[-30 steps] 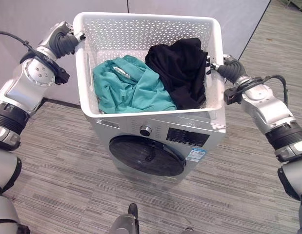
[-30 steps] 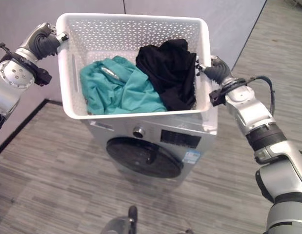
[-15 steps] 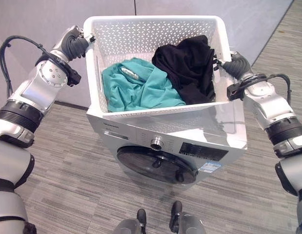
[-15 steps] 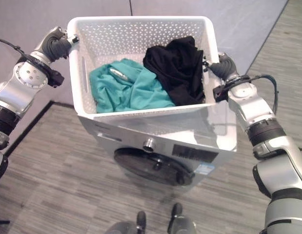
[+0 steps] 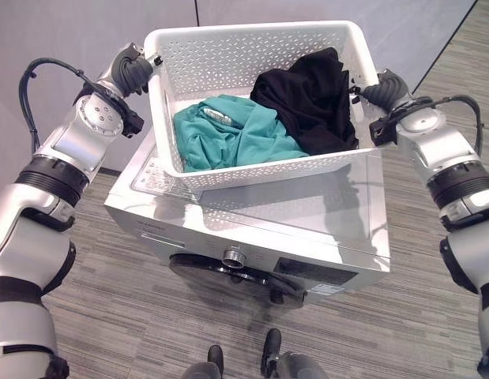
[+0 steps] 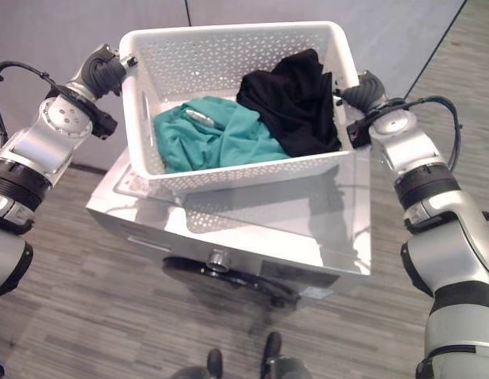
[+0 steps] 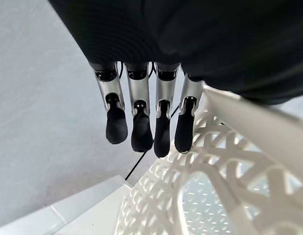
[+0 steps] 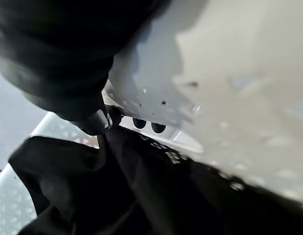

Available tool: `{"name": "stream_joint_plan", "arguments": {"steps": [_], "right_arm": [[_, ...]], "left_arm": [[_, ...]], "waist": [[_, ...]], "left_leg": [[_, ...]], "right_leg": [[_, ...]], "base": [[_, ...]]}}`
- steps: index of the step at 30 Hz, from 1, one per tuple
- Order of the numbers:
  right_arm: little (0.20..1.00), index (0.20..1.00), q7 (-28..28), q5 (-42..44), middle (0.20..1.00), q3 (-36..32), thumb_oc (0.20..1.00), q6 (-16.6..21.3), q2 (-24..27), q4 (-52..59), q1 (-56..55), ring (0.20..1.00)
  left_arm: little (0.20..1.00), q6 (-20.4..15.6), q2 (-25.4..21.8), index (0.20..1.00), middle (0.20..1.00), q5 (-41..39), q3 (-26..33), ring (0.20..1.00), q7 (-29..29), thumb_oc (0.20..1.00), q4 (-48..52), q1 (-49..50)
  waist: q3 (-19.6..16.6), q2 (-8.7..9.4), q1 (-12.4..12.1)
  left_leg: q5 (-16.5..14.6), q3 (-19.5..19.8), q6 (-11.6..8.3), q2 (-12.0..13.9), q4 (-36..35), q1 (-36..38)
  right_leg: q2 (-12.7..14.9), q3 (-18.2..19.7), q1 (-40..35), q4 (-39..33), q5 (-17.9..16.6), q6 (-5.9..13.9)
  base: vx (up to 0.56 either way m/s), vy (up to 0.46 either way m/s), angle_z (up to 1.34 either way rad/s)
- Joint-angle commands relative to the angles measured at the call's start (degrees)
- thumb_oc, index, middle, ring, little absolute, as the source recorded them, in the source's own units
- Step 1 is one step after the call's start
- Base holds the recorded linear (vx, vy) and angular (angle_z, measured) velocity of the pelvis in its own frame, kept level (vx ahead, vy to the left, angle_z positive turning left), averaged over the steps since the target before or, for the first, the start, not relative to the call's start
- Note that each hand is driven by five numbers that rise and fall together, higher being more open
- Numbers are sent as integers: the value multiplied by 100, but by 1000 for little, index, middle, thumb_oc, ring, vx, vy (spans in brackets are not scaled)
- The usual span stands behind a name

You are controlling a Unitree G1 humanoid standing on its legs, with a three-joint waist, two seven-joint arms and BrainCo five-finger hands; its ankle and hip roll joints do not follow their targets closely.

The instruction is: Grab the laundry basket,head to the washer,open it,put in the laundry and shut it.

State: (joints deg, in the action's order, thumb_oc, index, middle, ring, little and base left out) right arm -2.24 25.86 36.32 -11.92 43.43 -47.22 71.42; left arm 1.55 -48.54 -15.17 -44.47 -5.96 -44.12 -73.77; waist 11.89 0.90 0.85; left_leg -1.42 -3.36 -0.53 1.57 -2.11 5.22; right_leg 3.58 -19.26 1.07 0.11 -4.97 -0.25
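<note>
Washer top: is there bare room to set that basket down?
Yes. The washer top is bare in front of and beneath the laundry basket, out to its front and right edges. Inside the basket it is crowded: teal garment and black garment cover its floor.

The laundry basket (image 5: 252,166) is white, its walls pierced with a fine lattice pattern. Inside it lie a teal garment (image 5: 228,142) and a black garment (image 5: 311,99). The washer (image 5: 252,229) is silver-grey with a dark round door (image 5: 228,272). The floor (image 5: 126,316) shows grey streaked planks.
</note>
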Motion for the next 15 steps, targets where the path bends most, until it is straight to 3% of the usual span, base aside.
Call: {"name": "stream_joint_plan", "arguments": {"steps": [1, 7, 15], "right_arm": [[200, 200, 29, -361, 200, 318, 200, -3, 269, -558, 473, 200], [200, 200, 214, -463, 200, 472, 200, -52, 104, -607, 364, 200], [200, 200, 536, -595, 200, 488, 200, -70, 362, -478, -99, 200]], "left_arm": [[200, -78, -243, 200, 200, 136, -95, 200, -260, 200, -647, -855], [200, -30, -182, 200, 200, 148, -270, 200, -144, 200, -882, -1002], [200, -22, -128, 200, 200, 283, -519, 200, 83, 200, -1011, -1115]], "waist": [[-433, 102, -153], [-475, 108, -152], [-525, 190, -127]], "left_leg": [[-339, -8, -73, 265, -8, 140], [-353, -46, -76, 285, -23, 225], [-370, -94, -81, 330, -80, 395]], "right_leg": [[409, 152, -283, 134, 680, 695], [403, 208, -361, 86, 663, 701], [386, 245, -486, 25, 619, 722]], "base": [[6, 17, 5], [-10, 6, -1], [-11, 7, -1]]}}
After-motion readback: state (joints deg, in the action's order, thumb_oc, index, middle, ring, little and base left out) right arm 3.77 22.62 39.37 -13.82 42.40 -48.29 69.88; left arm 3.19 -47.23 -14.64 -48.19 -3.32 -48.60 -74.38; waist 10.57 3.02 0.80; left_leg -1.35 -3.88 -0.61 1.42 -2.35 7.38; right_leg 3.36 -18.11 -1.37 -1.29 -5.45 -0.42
